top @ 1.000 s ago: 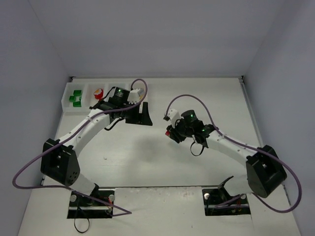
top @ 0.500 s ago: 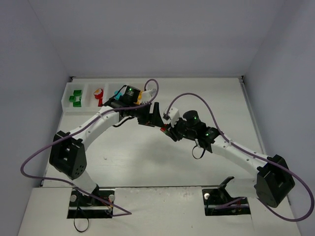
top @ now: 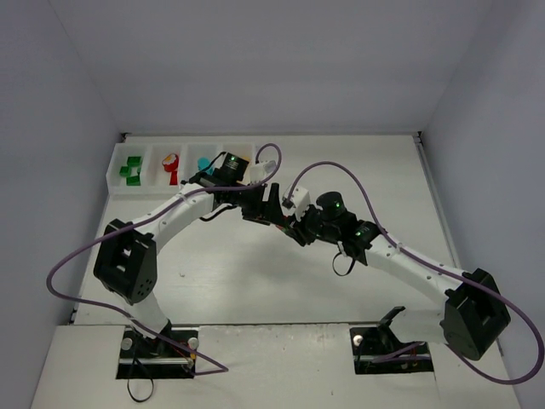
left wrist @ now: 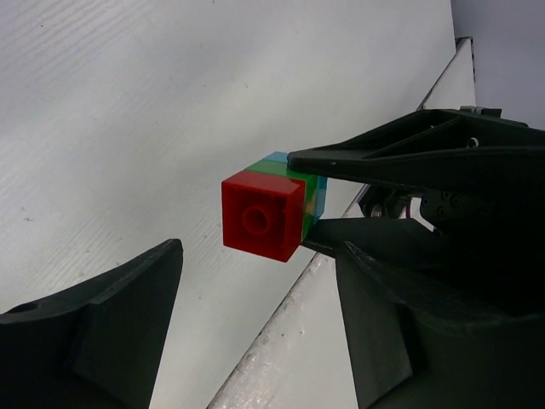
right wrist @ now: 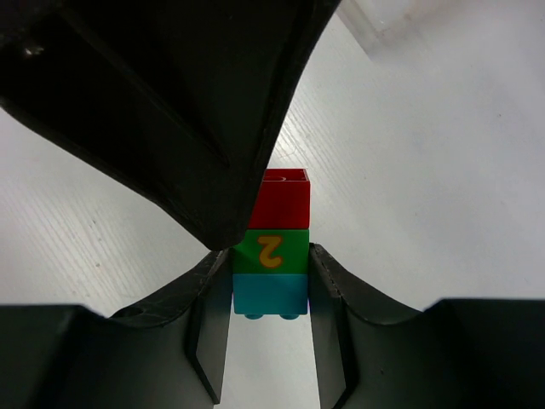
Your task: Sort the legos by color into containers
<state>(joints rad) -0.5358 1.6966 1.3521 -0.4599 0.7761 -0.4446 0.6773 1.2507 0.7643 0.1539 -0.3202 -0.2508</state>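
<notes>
Some bricks [top: 129,169] lie sorted in the tray [top: 113,177]; our right gripper [right wrist: 271,285] clamps an unsplit red-green-cyan stack [left wrist: 271,210], left gripper [left wrist: 255,260] fingers apart.

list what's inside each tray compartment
Left to right in the tray: green bricks, a red and yellow piece, a cyan brick. The left arm covers most of the fourth compartment, so its contents cannot be seen.

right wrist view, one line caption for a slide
Right gripper pinching a red, green and cyan lego stack by its lower bricks, the left gripper poised at its red end.
</notes>
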